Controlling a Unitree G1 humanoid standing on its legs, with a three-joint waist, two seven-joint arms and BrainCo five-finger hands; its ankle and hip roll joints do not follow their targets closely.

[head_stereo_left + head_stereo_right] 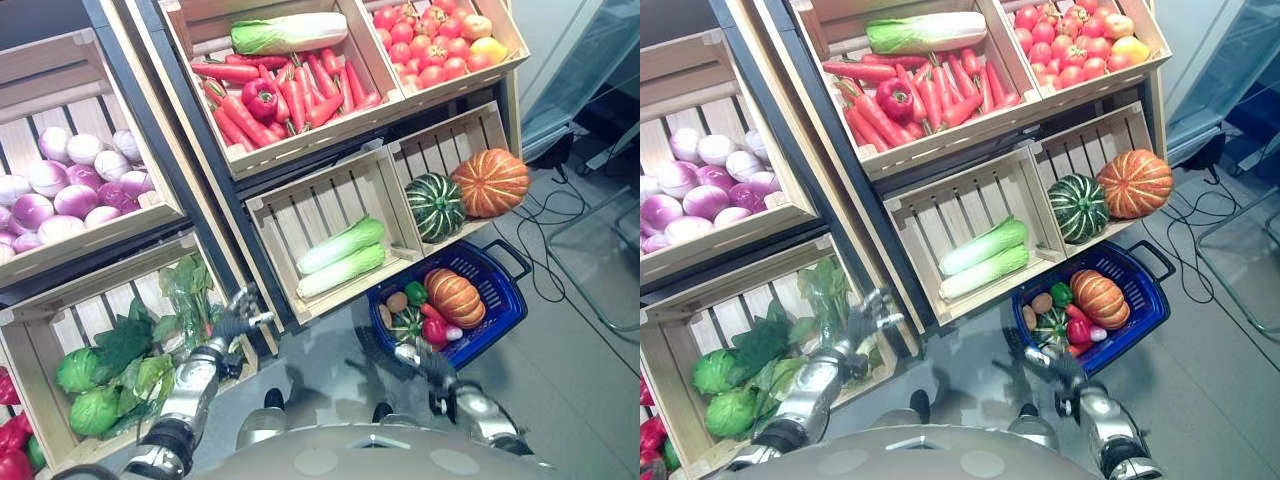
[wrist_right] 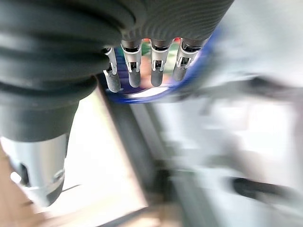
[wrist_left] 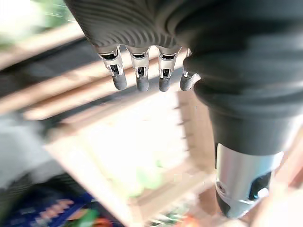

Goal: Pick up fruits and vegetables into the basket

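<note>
Blue basket [image 1: 500, 300] on floor was part-filled w/ small pumpkin [image 1: 454, 297], peppers, etc.; crates [image 1: 330, 200] held plenty more. Left hand [image 1: 236, 322] & right hand [image 1: 418, 358] both empty, fingers straight.

Blue plastic basket [image 1: 505, 300]; pale bare-wood slatted crates [image 1: 330, 195]; glossy red pepper [image 1: 261, 97].

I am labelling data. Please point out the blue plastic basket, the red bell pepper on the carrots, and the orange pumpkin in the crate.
blue plastic basket [image 1: 505, 300]: left eye view, right rim.
red bell pepper [image 1: 261, 97]: left eye view, body.
orange pumpkin [image 1: 490, 182]: left eye view, middle.
</note>
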